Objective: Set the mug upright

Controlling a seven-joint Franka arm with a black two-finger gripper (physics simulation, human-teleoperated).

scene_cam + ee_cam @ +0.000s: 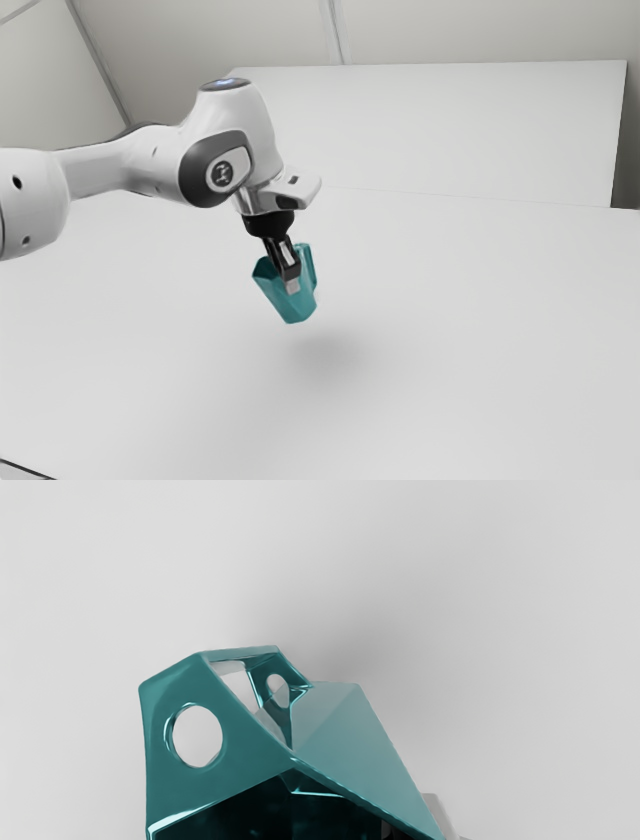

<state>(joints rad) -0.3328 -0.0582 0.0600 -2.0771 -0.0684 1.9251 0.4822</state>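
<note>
Gripper (291,281), black, two-fingered: clenched on teal mug (292,306). Mug: aloft, tilted, mouth uppermost. Table (450,340), pale: beneath, apart from mug. Step, as judged: righting in mid-air. Next called for: levelling, base-first lowering, release once seated.

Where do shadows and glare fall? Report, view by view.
Exterior view: soft-edged shadow on the table, below the raised mug. Wrist view: a diffuse shadow beyond the mug, bright glints along its edges, its inside nearly black.

arm (100,172) outstretched | wrist (232,135) bent down | tool (290,277) slanting downward, clamped
</note>
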